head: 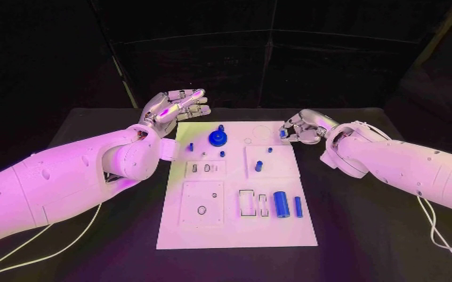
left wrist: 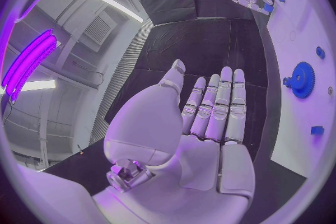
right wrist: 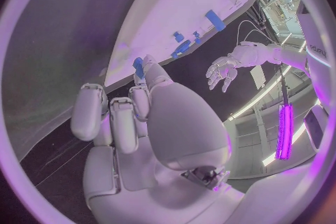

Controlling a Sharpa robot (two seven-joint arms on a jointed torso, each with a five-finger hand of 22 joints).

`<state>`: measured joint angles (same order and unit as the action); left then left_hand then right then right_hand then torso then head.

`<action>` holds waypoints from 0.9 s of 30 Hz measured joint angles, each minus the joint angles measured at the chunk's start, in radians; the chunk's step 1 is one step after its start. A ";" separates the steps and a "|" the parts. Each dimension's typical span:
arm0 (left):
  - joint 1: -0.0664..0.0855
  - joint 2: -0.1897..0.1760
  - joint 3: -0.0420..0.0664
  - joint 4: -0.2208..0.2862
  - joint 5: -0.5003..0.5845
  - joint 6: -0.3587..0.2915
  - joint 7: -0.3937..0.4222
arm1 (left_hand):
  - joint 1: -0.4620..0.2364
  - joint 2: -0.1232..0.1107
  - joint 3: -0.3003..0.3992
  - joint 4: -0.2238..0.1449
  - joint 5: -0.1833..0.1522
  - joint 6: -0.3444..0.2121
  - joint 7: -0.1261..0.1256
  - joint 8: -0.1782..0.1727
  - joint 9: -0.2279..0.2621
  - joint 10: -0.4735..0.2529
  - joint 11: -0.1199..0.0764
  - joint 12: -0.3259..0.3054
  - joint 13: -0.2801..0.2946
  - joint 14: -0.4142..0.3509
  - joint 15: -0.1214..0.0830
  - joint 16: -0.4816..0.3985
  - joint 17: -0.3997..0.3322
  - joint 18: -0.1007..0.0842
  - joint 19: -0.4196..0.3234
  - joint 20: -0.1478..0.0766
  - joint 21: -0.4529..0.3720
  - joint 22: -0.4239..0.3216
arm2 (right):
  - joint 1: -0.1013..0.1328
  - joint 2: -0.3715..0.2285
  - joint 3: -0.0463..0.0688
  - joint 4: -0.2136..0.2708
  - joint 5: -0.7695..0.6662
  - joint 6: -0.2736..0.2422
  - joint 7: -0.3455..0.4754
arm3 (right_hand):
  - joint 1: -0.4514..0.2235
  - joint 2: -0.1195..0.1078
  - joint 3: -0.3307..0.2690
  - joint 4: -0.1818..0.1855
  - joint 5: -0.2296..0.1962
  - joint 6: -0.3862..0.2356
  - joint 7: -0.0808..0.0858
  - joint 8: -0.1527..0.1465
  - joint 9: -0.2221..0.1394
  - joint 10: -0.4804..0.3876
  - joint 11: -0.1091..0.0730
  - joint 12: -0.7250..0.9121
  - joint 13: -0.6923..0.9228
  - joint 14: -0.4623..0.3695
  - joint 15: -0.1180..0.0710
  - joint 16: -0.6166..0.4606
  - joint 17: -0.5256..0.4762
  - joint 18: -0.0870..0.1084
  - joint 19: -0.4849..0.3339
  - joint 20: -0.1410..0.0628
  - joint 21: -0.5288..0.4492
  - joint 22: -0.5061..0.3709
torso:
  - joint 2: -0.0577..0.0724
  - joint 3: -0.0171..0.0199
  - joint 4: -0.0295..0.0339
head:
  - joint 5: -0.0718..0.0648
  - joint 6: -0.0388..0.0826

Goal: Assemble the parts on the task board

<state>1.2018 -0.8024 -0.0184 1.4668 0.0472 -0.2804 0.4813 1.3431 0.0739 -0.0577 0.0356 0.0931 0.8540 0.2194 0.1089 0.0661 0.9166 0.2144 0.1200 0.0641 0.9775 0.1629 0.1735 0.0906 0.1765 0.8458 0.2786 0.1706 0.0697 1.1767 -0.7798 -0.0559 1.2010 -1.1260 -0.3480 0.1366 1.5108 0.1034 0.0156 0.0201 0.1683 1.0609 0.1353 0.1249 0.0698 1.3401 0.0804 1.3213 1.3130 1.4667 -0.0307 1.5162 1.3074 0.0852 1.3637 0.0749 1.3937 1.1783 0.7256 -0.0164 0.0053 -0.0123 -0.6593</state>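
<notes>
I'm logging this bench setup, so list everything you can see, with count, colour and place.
Table: one, black, under everything.
Board: one, white, middle of the table.
Gear: one, blue, far part of the board.
Thick cylinder: one, blue, lying on the near right part of the board.
Thin cylinder: one, blue, just right of the thick one.
Small pieces: about four, blue, scattered mid-board.
Held piece: one, blue, at the right hand's fingertips.
Left hand: silver, fingers apart, raised beyond the board's far left corner.
Right hand: silver, at the board's far right corner.
</notes>
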 measured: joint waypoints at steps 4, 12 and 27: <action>0.000 0.000 0.000 0.000 0.000 0.000 0.000 | 0.000 0.000 0.000 0.000 0.000 0.000 0.000 0.000 0.000 0.000 0.000 0.000 0.000 0.000 0.000 0.000 0.000 0.000 0.000 0.000 0.000 0.000 | 0.001 -0.022 0.001 0.075 -0.013 -0.031 -0.015 | -0.001 0.001 0.007 -0.007 0.000 0.000 0.000 0.000 0.000 0.000 0.000 0.000 -0.003 0.000 0.000 0.000 0.000 0.000 0.000 0.000 0.000 0.003 | -0.002 -0.0005 -0.0009 | 0.000 0.002; 0.000 0.004 0.000 -0.007 0.000 0.000 0.000 | 0.000 0.000 0.003 -0.003 0.000 0.000 0.000 0.000 0.000 0.000 0.000 0.000 0.000 0.004 0.004 0.000 0.000 0.000 0.004 -0.004 0.000 0.000 | 0.015 -0.030 0.006 0.224 -0.048 -0.076 -0.076 | -0.002 0.001 0.013 -0.012 -0.017 0.000 0.000 0.000 0.000 0.000 0.000 0.000 -0.003 0.000 0.000 0.000 0.000 0.000 0.000 0.000 0.004 0.006 | -0.011 -0.0022 -0.0026 | 0.001 0.002; -0.001 0.020 -0.004 -0.020 0.000 0.000 0.001 | 0.000 0.000 0.003 -0.003 0.000 0.000 0.000 0.000 0.000 0.004 -0.004 0.000 0.000 0.004 0.004 0.000 0.000 0.000 0.004 -0.004 0.000 0.000 | 0.019 0.153 0.005 0.243 -0.134 -0.070 -0.170 | -0.019 -0.017 0.037 -0.013 -0.027 0.000 0.000 0.000 -0.003 0.000 0.000 0.000 -0.005 0.000 0.000 0.000 0.000 0.000 0.000 0.000 0.004 0.004 | -0.028 -0.0078 0.0021 | 0.024 -0.007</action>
<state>1.2009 -0.7825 -0.0219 1.4468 0.0472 -0.2809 0.4820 1.3431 0.0740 -0.0549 0.0329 0.0931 0.8540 0.2194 0.1089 0.0661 0.9203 0.2106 0.1200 0.0641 0.9812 0.1665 0.1736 0.0906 0.1765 0.8494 0.2750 0.1706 0.0698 1.1960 -0.6270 -0.0504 1.4436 -1.2601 -0.4183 -0.0338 1.4916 0.0865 0.0521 0.0068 0.1409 1.0611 0.1356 0.1249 0.0668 1.3399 0.0802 1.3210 1.3082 1.4669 -0.0304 1.5161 1.3073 0.0851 1.3636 0.0749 1.3974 1.1826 0.6978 -0.0242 0.0074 0.0120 -0.6662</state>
